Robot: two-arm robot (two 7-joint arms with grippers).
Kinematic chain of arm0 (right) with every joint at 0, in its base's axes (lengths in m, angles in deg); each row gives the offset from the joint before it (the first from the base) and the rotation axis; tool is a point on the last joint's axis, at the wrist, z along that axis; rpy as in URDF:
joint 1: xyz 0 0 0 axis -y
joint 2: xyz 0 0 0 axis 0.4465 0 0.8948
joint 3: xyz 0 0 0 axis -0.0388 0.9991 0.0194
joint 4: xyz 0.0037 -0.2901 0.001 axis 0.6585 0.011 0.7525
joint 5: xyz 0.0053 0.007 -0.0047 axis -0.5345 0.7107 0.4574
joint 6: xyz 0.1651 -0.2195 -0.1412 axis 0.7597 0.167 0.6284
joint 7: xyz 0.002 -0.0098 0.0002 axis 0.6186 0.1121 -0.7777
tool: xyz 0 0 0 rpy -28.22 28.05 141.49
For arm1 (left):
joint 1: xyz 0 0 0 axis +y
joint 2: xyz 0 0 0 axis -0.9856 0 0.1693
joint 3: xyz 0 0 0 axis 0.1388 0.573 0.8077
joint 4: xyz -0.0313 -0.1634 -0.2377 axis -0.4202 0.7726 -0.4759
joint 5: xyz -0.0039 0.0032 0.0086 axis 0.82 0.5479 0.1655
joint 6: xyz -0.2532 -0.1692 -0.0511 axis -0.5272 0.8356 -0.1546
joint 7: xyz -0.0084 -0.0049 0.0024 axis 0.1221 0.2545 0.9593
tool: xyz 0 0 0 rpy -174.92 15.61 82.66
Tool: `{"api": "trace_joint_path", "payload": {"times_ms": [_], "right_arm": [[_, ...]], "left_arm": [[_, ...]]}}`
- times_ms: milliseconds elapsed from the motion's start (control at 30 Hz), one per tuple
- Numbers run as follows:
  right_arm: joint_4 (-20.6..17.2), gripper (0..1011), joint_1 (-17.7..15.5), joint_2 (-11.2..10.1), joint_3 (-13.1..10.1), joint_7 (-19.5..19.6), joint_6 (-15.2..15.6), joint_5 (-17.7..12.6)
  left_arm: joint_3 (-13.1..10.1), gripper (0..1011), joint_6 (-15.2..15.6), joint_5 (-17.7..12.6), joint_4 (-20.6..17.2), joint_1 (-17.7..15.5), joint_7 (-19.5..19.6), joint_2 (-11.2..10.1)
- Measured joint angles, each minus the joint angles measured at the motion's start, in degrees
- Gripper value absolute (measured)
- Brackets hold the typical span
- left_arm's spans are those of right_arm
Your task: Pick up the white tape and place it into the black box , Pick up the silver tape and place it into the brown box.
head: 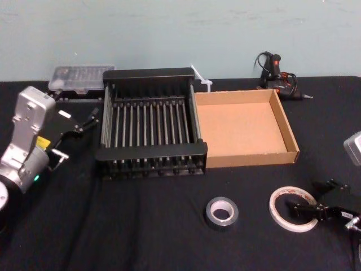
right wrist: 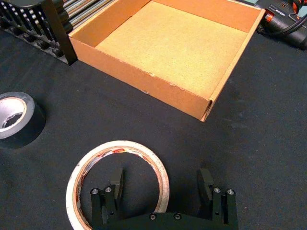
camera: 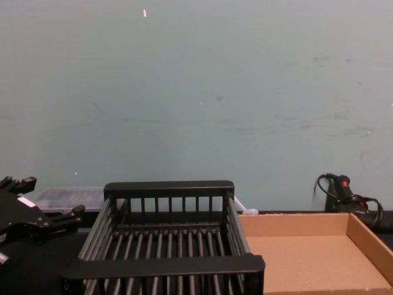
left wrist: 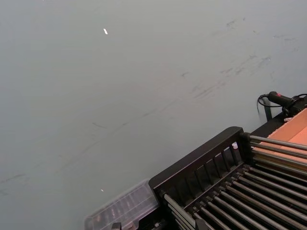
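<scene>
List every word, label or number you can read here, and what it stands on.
No text reads clearly anywhere.
white tape: red-orange printing inside the ring, too blurred to read.
white sticker on the left arm: too small to read.
yellow label on the left arm: too small to read.

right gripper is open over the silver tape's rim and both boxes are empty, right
No: the open right gripper straddles the rim of the white tape, not the silver tape beside it, as the right wrist view shows. The black box and brown box are empty. The left gripper idles beside the black box.
</scene>
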Motion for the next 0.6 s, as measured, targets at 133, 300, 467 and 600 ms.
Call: {"api": "trace_joint_path", "payload": {"times_ms": [133, 300, 467, 600], "right_arm": [[0.08, 1002, 0.10, 0.10, 0.00, -0.04, 0.12, 0.00], [0.08, 1002, 0.08, 0.07, 0.00, -0.05, 0.10, 0.00], [0.08, 1002, 0.06, 0.05, -0.02, -0.04, 0.07, -0.01], [0.08, 1002, 0.04, 0.03, -0.02, -0.04, 0.04, -0.01]], "left_arm": [[0.00, 1001, 0.00, 0.00, 0.00, 0.00, 0.00, 0.00], [0.00, 1001, 0.00, 0.00, 0.00, 0.00, 0.00, 0.00], [0.00, 1001, 0.00, 0.00, 0.00, 0.00, 0.00, 0.00], [0.00, 1001, 0.00, 0.00, 0.00, 0.00, 0.00, 0.00]]}}
